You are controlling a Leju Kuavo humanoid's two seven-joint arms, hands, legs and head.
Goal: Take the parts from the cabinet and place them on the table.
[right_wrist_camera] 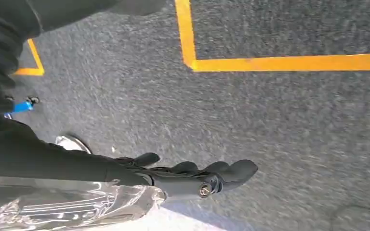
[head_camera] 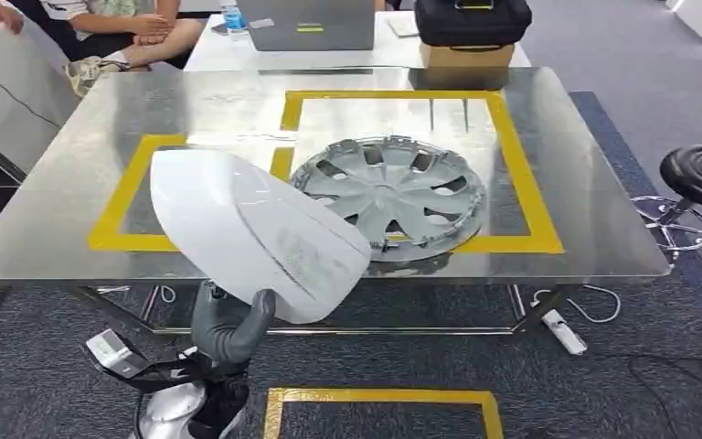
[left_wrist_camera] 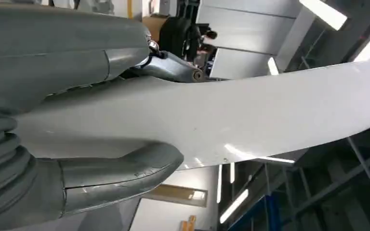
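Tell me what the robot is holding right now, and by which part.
The left hand grips a white car mirror cover by its lower edge. The right hand holds nothing.

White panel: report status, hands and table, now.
Left robot hand grips white panel, held raised at table's near edge. Right robot hand hangs empty over carpet. Hubcap already inside right yellow square; left square free.

The white panel (head_camera: 256, 233) hides the hubcap's (head_camera: 402, 197) near-left rim and part of the table (head_camera: 73, 174); the left hand's (head_camera: 233, 325) fingers are tucked behind the panel.
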